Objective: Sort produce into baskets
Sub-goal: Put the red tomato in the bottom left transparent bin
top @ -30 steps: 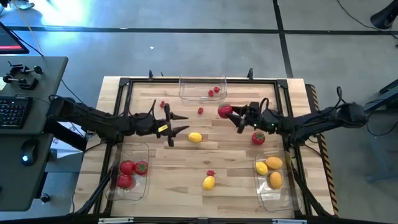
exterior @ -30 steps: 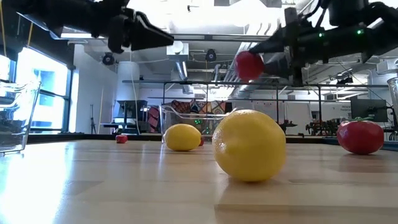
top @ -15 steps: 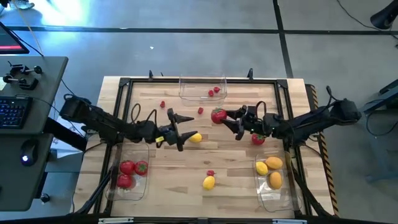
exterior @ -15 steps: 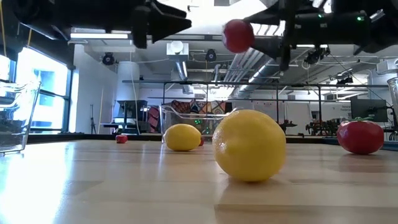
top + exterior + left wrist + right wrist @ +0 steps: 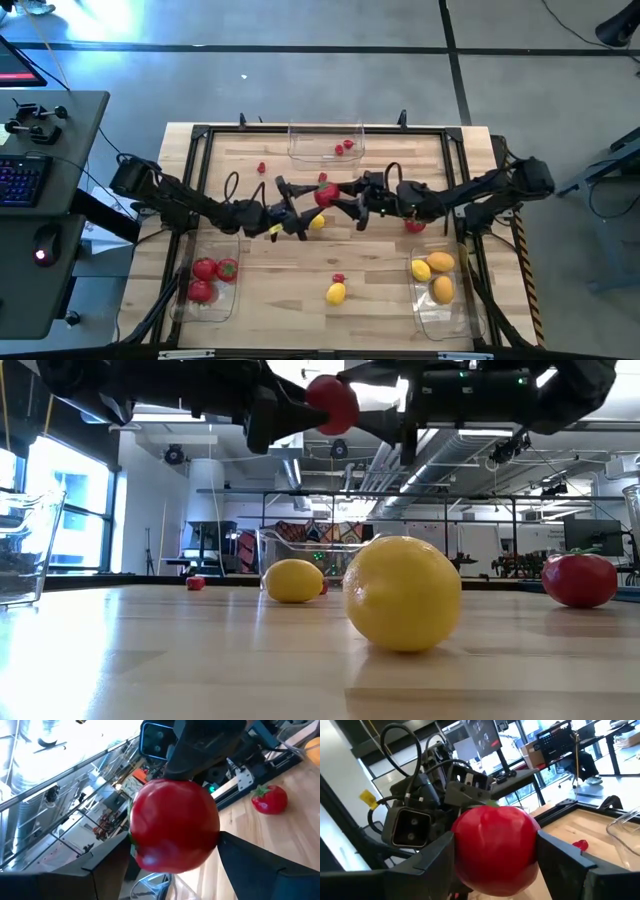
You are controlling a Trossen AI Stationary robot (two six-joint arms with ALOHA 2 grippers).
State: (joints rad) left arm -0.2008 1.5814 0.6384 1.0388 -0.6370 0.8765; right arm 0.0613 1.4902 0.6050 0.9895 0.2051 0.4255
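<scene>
Above a wooden table (image 5: 300, 262), two dark arms reach in from opposite sides and meet over its middle; the right gripper (image 5: 337, 197) is clamped on a round red tomato (image 5: 325, 195), held in the air at the meeting point; the left gripper (image 5: 292, 204) faces it with its fingers spread, one on each side of the same tomato, and whether they touch it cannot be told; in the right wrist view the tomato (image 5: 495, 849) is smooth and glossy, with a trace of green at its top, seated between that arm's two dark fingers (image 5: 565, 862).

Three clear baskets stand at the table's edges; the left basket (image 5: 236, 247) holds three tomatoes (image 5: 212, 276); the right basket (image 5: 428, 318) holds a yellow lemon and two larger orange fruits (image 5: 434, 275); the far basket (image 5: 310, 146) holds small red berries (image 5: 343, 147).

Loose on the wood, a yellow lemon (image 5: 316, 222) lies just beside the left gripper, partly under the arms; a second tomato (image 5: 415, 224) sits near the right arm, partly hidden by it; another lemon (image 5: 336, 293) lies toward the near edge with a berry (image 5: 339, 278) just behind it; a lone berry (image 5: 262, 168) rests near the far left.

A black metal frame (image 5: 197, 140) rims the table; a desk with a keyboard (image 5: 16, 182) and mouse (image 5: 42, 250) stands to the left.
</scene>
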